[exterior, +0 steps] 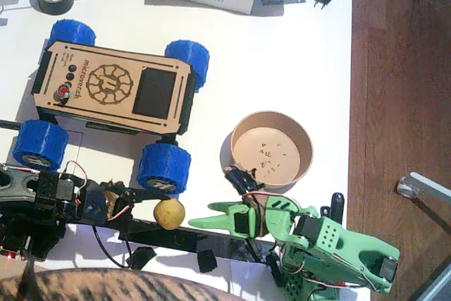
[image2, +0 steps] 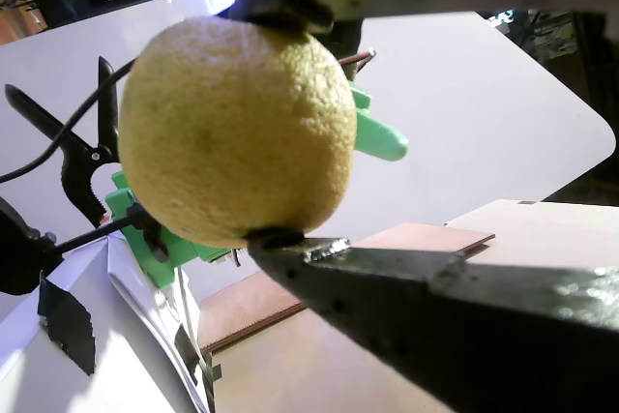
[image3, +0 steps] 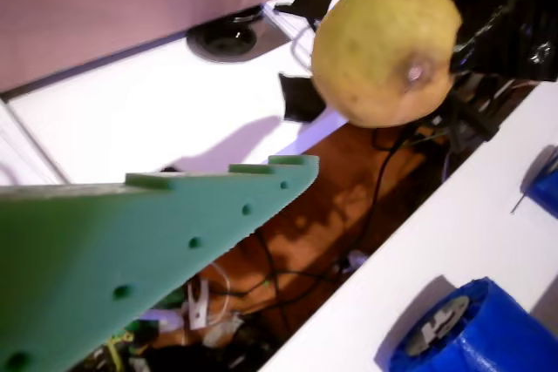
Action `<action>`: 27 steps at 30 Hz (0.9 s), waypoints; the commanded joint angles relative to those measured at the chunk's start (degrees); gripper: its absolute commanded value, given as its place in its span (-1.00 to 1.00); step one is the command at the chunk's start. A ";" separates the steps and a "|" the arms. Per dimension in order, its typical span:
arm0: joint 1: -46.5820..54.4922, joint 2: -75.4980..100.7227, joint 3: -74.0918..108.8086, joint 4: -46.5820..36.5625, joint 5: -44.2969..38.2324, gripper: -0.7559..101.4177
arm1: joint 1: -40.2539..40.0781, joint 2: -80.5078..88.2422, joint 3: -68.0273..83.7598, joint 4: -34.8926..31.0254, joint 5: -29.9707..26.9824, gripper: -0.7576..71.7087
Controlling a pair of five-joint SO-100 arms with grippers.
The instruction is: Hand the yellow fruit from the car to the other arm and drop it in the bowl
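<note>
Pinching the yellow fruit off the car, the left gripper offers it; it looks light, firm, slightly slick, so the green right gripper, jaws spread nearby, should squeeze its middle.

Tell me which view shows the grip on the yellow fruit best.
A wrist view: the left gripper's dark fingers pinch the yellow fruit top and bottom. The other wrist view shows it beyond a green jaw, contact hidden; the fixed view shows it small.
</note>
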 commanded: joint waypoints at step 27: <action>0.26 1.85 -0.70 -6.15 -0.44 -0.99 | 0.00 -27.77 -11.69 -16.35 1.41 0.15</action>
